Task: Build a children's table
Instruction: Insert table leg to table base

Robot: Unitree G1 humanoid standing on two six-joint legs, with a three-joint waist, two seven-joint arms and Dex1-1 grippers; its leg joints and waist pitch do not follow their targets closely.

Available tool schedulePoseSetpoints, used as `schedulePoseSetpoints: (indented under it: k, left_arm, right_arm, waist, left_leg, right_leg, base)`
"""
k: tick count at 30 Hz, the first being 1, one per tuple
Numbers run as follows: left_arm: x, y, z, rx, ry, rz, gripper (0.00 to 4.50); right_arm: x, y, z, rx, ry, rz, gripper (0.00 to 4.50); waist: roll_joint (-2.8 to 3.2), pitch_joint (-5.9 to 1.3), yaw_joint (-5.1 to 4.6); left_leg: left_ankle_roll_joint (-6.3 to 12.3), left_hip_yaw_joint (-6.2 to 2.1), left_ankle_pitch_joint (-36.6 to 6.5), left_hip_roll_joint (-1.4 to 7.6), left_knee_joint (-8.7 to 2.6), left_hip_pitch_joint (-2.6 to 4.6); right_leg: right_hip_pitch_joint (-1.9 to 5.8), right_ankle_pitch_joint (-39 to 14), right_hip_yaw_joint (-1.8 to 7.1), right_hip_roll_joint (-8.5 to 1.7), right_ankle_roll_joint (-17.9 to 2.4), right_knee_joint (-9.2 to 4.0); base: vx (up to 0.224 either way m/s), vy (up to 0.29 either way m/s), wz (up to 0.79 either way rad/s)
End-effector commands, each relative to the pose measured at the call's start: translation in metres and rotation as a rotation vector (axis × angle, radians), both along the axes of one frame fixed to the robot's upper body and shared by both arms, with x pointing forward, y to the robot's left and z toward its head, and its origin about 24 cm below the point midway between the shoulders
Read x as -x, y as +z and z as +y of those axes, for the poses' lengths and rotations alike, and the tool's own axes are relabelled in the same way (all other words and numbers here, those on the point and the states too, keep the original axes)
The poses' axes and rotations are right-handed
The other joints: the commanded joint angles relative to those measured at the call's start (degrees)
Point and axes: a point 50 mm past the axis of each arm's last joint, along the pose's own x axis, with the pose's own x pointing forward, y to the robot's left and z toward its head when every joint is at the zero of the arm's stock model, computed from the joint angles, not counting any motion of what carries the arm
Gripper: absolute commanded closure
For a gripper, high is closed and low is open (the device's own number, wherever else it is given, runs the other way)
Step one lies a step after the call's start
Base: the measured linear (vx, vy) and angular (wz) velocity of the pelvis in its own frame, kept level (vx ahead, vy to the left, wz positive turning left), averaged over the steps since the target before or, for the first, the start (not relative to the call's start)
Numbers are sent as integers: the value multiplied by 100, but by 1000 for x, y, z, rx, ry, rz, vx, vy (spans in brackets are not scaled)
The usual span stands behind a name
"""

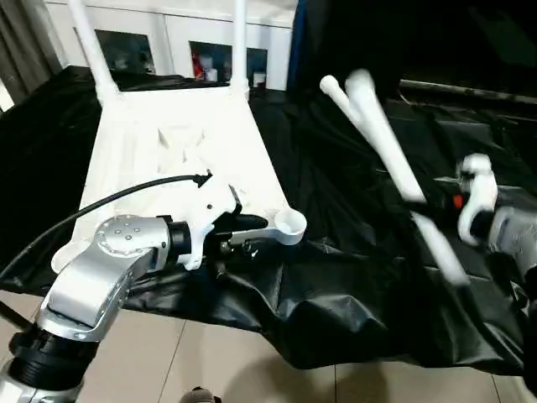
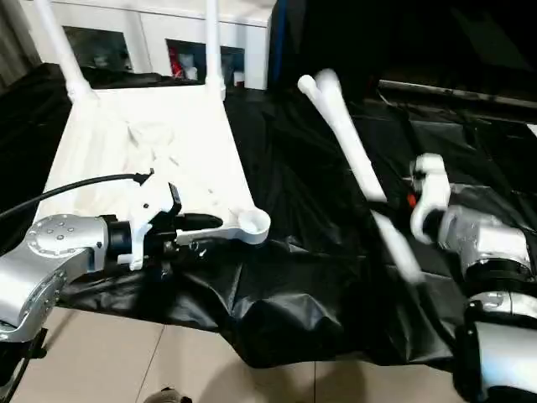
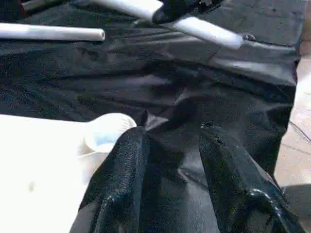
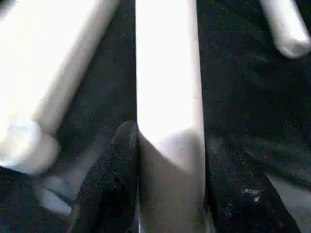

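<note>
the tabletop (image 1: pixel 180 159) lies underside up on the black-covered bench (image 1: pixel 336 252), with two legs (image 1: pixel 239 42) standing in its far sockets. the left claw (image 1: pixel 243 233) sits at the near corner socket (image 1: pixel 289 224), fingers (image 3: pixel 121 174) spread, holding nothing. the right claw (image 4: pixel 160 194) pinches a loose leg (image 2: pixel 352 155), lifted at a slant above the cloth; another leg (image 3: pixel 48 33) lies nearby.

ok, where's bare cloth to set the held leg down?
Free: black cloth between the tabletop and the legs at the right claw. Crowded: near tabletop corner, where the left claw sits by the empty socket; far edge has two upright legs.
</note>
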Motion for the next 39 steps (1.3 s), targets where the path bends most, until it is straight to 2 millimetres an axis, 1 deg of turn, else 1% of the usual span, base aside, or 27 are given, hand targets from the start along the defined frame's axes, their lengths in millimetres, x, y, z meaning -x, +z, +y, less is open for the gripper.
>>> schedulePoseSetpoints:
  k: [1, 2, 3, 4, 5, 6, 7, 8, 9, 10, 12, 13, 15, 16, 17, 19, 23, 24, 26, 28, 30, 31, 32, 33, 35, 37, 39]
  left_arm:
    - [-15, 8, -2, 44, 90, -8, 252]
    - [-20, 10, -4, 69, 125, 1, 223]
    - [-27, 14, -11, 158, 168, 38, 223]
    - [-33, 17, -19, 258, 184, 85, 216]
    - [-33, 17, -19, 258, 184, 85, 216]
    - [-36, 20, -29, 336, 182, 121, 209]
    - [-39, 22, -36, 387, 180, 145, 195]
    - [-41, 21, -47, 436, 165, 175, 173]
    - [-42, 21, -57, 470, 149, 206, 173]
    - [-43, 19, -66, 487, 148, 243, 173]
    - [-45, 16, -77, 484, 145, 277, 165]
    - [-46, 14, -81, 479, 148, 294, 134]
    - [-48, 11, -85, 466, 165, 310, 131]
    - [-49, 8, -87, 461, 184, 328, 131]
    - [-50, 5, -89, 460, 198, 343, 128]
    - [-50, 4, -92, 475, 199, 354, 98]
    - [-50, 7, -95, 516, 192, 372, 82]
    - [-49, 7, -95, 521, 187, 378, 78]
    - [-49, 8, -94, 540, 187, 391, 111]
    - [-51, 10, -91, 554, 197, 395, 117]
    - [-53, 10, -89, 557, 207, 394, 145]
    - [-53, 10, -88, 559, 207, 392, 145]
    - [-53, 10, -87, 561, 206, 391, 164]
    - [-53, 10, -85, 563, 199, 389, 168]
    - [-53, 10, -85, 563, 194, 388, 184]
    - [-52, 10, -84, 560, 184, 387, 207]
    - [-51, 10, -86, 553, 174, 389, 218]
  right_arm:
    - [-6, 27, 17, -140, 53, -135, 302]
    - [-7, 32, 23, -185, 65, -160, 302]
    - [-8, 39, 35, -257, 86, -194, 302]
    - [-8, 45, 48, -329, 104, -224, 303]
    - [-8, 45, 48, -329, 104, -224, 303]
    - [-9, 51, 60, -393, 115, -244, 303]
    - [-9, 55, 68, -441, 122, -256, 303]
    - [-11, 59, 81, -504, 129, -270, 303]
    - [-11, 62, 92, -548, 131, -277, 303]
    - [-11, 64, 102, -581, 132, -284, 303]
    - [-11, 67, 116, -623, 127, -293, 304]
    - [-12, 67, 120, -636, 119, -296, 304]
    - [-14, 68, 125, -667, 95, -295, 304]
    - [-15, 68, 128, -690, 79, -292, 304]
    - [-15, 69, 131, -707, 68, -289, 304]
    - [-15, 70, 137, -738, 55, -281, 304]
    - [-14, 73, 142, -761, 31, -272, 304]
    - [-14, 73, 142, -767, 23, -269, 304]
    - [-14, 73, 142, -772, 12, -266, 304]
    - [-15, 73, 141, -776, 4, -262, 304]
    - [-15, 73, 141, -779, -2, -261, 304]
    - [-15, 73, 140, -785, -9, -260, 304]
    - [-15, 73, 140, -788, -15, -259, 304]
    - [-15, 73, 139, -798, -25, -258, 304]
    - [-15, 73, 139, -800, -28, -258, 304]
    - [-15, 74, 138, -805, -33, -258, 304]
    - [-15, 73, 138, -807, -38, -257, 304]
  waist:
    - [-84, -402, 17]
    - [-67, -424, 19]
    - [-76, -427, 22]
    - [-77, -420, 19]
    - [-73, -428, 32]
    - [-85, -419, 44]
    - [-96, -426, 46]
    - [-91, -426, 39]
    - [-84, -435, 48]
    - [-78, -452, 63]
    - [-66, -452, 57]
    - [-64, -453, 57]
    - [-60, -453, 64]
    - [-41, -451, 59]
    - [-41, -447, 58]
    - [-33, -453, 53]
    - [-25, -469, 54]
    - [-24, -473, 52]
    - [-24, -469, 53]
    - [-16, -469, 56]
    - [-14, -466, 52]
    - [-5, -463, 52]
    - [-9, -462, 51]
    - [12, -464, 53]
    - [4, -466, 52]
    - [11, -467, 51]
    - [13, -467, 51]
  left_leg:
    - [250, 32, -768, 95, -316, 23]
    - [249, 15, -775, 111, -329, 53]
    - [240, -1, -782, 117, -333, 50]
    - [212, 4, -797, 104, -338, 45]
    - [203, 4, -785, 101, -334, 54]
    - [199, 4, -760, 100, -346, 38]
    - [188, -3, -753, 105, -346, 43]
    - [197, 10, -679, 92, -348, 24]
    - [196, 4, -665, 88, -348, 22]
    - [180, -10, -652, 100, -351, 31]
    - [163, -21, -596, 114, -369, 28]
    - [151, -26, -598, 119, -373, 29]
    - [107, -22, -568, 109, -377, 27]
    - [88, -19, -567, 112, -380, 27]
    - [83, -19, -581, 106, -381, 25]
    - [61, -31, -586, 115, -395, 28]
    - [65, -33, -431, 125, -389, 25]
    - [99, -30, -341, 122, -385, 21]
    - [103, -26, -360, 115, -387, 16]
    - [87, -24, -388, 116, -387, 15]
    - [71, -26, -412, 118, -394, 16]
    - [60, -27, -437, 121, -397, 22]
    - [48, -29, -457, 120, -400, 21]
    - [29, -32, -461, 122, -401, 24]
    - [17, -28, -461, 121, -400, 24]
    - [13, -29, -431, 117, -400, 17]
    - [-2, -30, -447, 117, -402, 22]
  right_leg:
    - [328, -1000, 313, -317, -1023, -496]
    - [323, -993, 304, -330, -1022, -499]
    - [320, -1024, 292, -341, -1033, -495]
    - [327, -1036, 297, -348, -1036, -511]
    - [326, -1021, 299, -360, -1040, -513]
    - [319, -1081, 296, -368, -1039, -529]
    - [319, -1083, 294, -371, -1034, -527]
    - [325, -1019, 308, -368, -1018, -537]
    - [317, -1006, 300, -374, -989, -541]
    - [328, -994, 291, -391, -980, -529]
    - [316, -851, 297, -384, -939, -520]
    - [320, -837, 296, -391, -940, -518]
    - [332, -763, 301, -392, -909, -521]
    - [329, -713, 305, -391, -897, -520]
    - [330, -717, 303, -390, -884, -525]
    - [340, -691, 296, -398, -852, -522]
    - [350, -286, 297, -394, -947, -479]
    - [354, -84, 295, -389, -962, -461]
    - [361, -107, 292, -397, -970, -464]
    - [364, -137, 293, -403, -980, -471]
    - [366, -166, 291, -400, -962, -478]
    - [360, -188, 292, -401, -947, -484]
    - [363, -219, 291, -401, -921, -487]
    - [359, -210, 292, -402, -914, -484]
    - [358, -165, 294, -398, -920, -482]
    - [365, -75, 293, -396, -933, -475]
    - [366, -88, 291, -398, -931, -475]
  base:
    - [0, 0, 0]
    - [0, 0, 0]
    - [0, 0, 0]
    - [0, 0, 0]
    - [0, 0, 0]
    - [0, 0, 0]
    - [0, 0, 0]
    - [0, 0, 0]
    - [0, 0, 0]
    - [0, 0, 0]
    - [0, 0, 0]
    - [0, 0, 0]
    - [0, 0, 0]
    - [0, 0, 0]
    - [0, 0, 0]
    - [0, 0, 0]
    - [0, 0, 0]
    - [0, 0, 0]
    - [0, 0, 0]
    - [0, 0, 0]
    - [0, 0, 0]
    - [0, 0, 0]
    - [0, 0, 0]
    - [0, 0, 0]
    - [0, 0, 0]
    - [0, 0, 0]
    - [0, 0, 0]
